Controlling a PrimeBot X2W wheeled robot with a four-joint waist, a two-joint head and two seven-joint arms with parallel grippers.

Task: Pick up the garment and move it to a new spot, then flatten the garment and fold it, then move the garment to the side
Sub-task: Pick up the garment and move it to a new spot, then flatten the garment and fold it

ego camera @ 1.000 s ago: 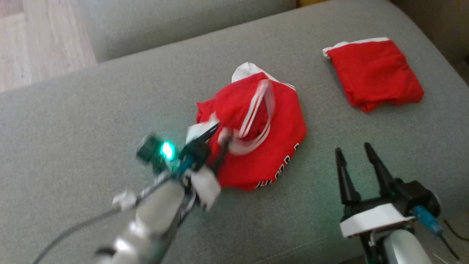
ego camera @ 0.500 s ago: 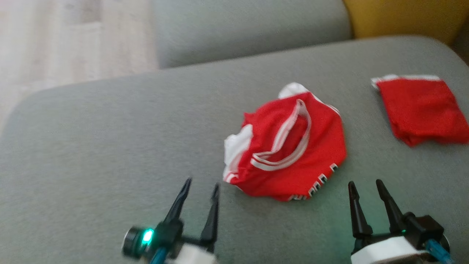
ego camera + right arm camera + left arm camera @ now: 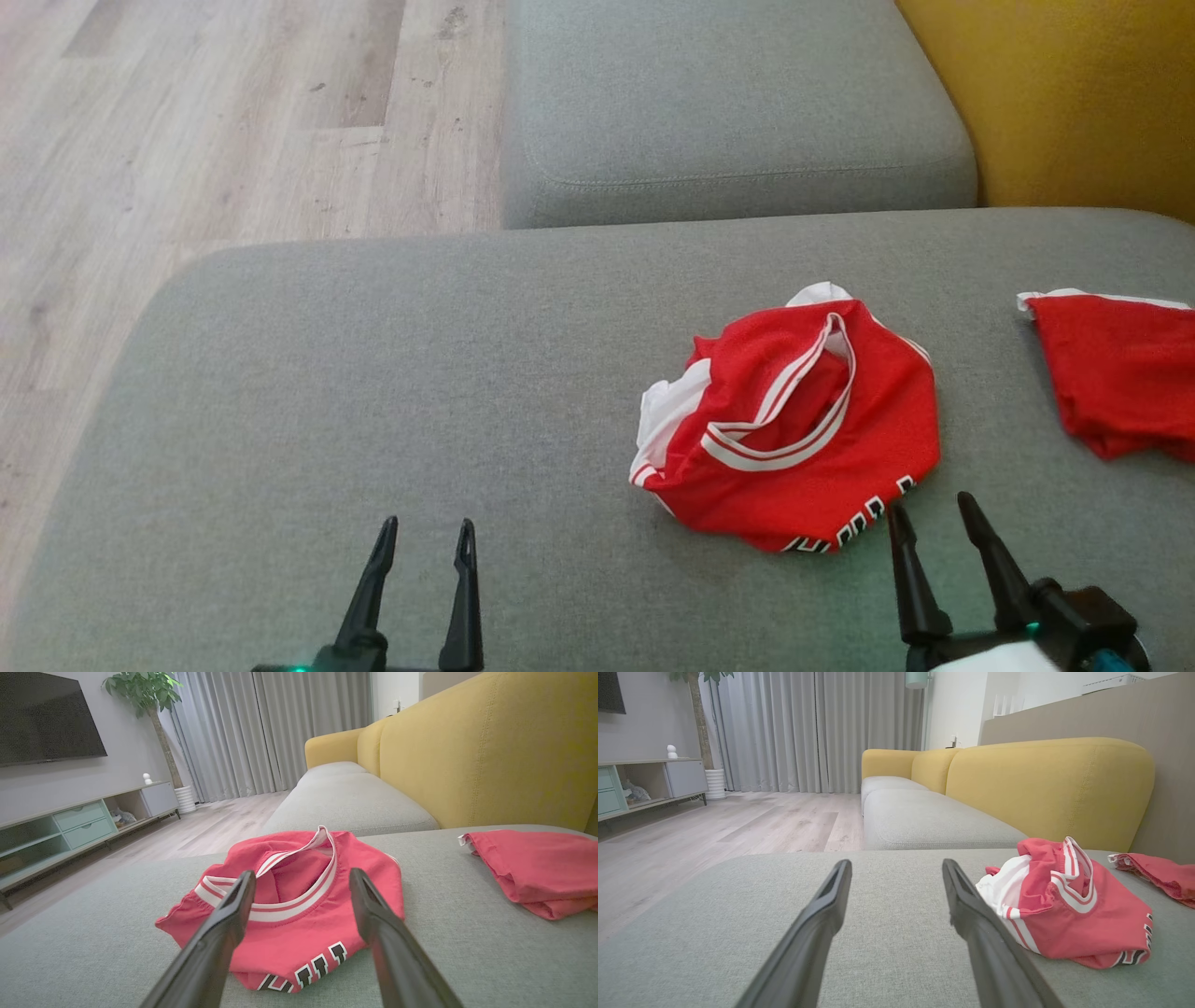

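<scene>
Garment [image 3: 812, 448]: judged soft, light, limp; likely to sag and drape when lifted. Best hold probably striped neckband or hem edge. Look: red jersey, white-striped collar, white trim, black-and-white lettering at near hem, crumpled in heap. Lies on grey sofa cushion [image 3: 373, 392], just ahead of right gripper [image 3: 931, 504], jaws wide, empty. Left gripper [image 3: 427, 525] well apart, jaws wide, empty.

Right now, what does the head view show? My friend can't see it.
A crumpled red jersey with white trim lies on a grey sofa cushion. A second red garment lies to its right. The left gripper and right gripper sit below, jaws open and empty.
</scene>
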